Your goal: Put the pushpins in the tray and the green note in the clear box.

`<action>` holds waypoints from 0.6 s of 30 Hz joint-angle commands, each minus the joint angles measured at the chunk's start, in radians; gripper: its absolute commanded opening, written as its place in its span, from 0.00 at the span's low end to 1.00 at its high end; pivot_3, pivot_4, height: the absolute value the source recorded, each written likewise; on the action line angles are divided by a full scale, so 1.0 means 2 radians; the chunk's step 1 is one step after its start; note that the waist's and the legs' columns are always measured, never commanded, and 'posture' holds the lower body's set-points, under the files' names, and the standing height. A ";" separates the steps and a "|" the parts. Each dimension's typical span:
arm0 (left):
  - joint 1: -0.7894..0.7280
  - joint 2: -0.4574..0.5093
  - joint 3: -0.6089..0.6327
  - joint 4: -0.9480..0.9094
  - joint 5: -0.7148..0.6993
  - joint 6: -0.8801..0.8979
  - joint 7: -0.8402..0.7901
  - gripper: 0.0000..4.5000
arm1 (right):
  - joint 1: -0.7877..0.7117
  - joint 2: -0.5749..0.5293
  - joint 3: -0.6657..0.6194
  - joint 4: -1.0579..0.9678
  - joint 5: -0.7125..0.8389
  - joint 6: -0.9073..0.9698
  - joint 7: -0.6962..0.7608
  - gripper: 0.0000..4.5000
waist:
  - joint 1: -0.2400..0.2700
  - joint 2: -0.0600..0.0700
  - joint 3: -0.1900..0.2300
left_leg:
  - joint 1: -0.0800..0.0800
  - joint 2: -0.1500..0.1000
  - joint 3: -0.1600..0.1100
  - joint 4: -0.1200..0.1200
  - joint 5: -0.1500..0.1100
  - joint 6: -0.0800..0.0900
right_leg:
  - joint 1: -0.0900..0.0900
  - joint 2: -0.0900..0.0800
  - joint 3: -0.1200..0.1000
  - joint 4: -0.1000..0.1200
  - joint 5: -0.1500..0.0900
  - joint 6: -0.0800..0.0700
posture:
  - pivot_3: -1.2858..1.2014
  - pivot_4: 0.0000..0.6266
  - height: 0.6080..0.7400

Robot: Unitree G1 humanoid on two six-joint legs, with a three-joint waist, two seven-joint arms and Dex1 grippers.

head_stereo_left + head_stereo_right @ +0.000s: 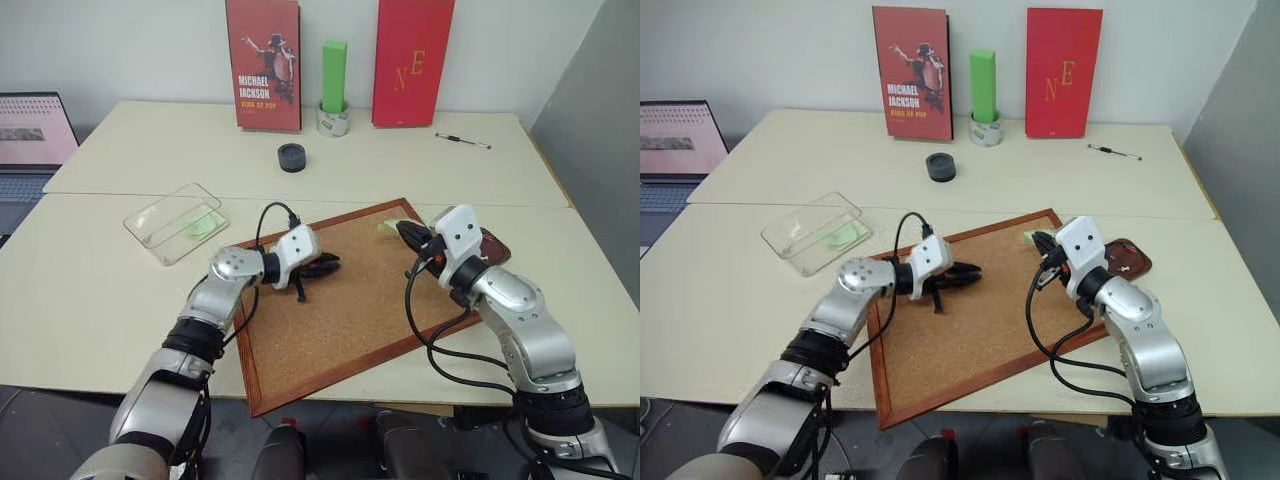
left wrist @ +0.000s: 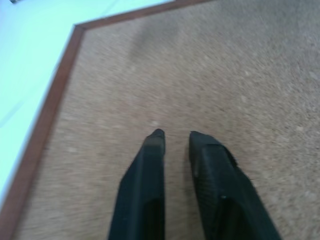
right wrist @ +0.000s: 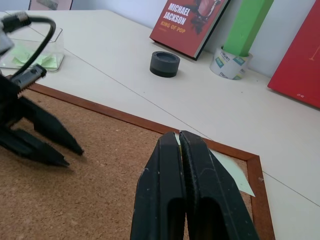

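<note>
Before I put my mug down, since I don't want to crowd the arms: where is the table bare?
Bare: the table left of the corkboard below the clear box, and between the black puck and pen. Crowded: the corkboard's upper half, where both grippers work.

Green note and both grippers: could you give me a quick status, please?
Right gripper shut, above green note at corkboard corner. Left gripper slightly open, empty, over cork. Another green sheet in clear box. Nothing blocking.
</note>
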 commanded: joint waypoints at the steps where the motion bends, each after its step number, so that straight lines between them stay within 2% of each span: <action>1: -0.037 0.010 0.025 -0.017 -0.024 -0.006 -0.025 0.39 | -0.021 -0.009 -0.006 -0.032 0.008 0.018 0.004 0.00 | 0.001 0.000 0.000 | 0.000 0.000 0.000 -0.001 0.000 0.000 | 0.000 0.000 0.000 -0.001 0.000 0.000 | 0.52 0.24 1.00; 7: -0.079 -0.007 0.033 -0.034 -0.052 0.013 -0.049 0.68 | -0.049 -0.005 -0.017 -0.050 0.033 0.071 0.001 0.00 | 0.002 0.000 0.000 | -0.001 0.000 0.000 -0.004 0.000 0.000 | 0.000 0.000 0.000 -0.004 0.000 0.000 | 0.52 0.24 1.00; 11: -0.099 -0.026 0.022 -0.020 -0.037 -0.017 -0.051 0.81 | -0.065 -0.007 -0.019 -0.061 0.047 0.099 -0.001 0.00 | 0.002 0.000 0.000 | -0.001 0.000 0.000 -0.004 0.000 0.000 | 0.000 -0.001 -0.001 -0.004 0.000 -0.001 | 0.52 0.24 1.00; 18: -0.148 -0.078 0.007 0.080 0.008 -0.089 -0.020 0.81 | -0.082 -0.004 -0.017 -0.077 0.062 0.127 -0.006 0.00 | 0.002 0.000 0.000 | 0.000 0.000 0.000 -0.004 0.000 0.000 | 0.000 0.000 -0.001 -0.003 0.000 -0.001 | 0.52 0.24 1.00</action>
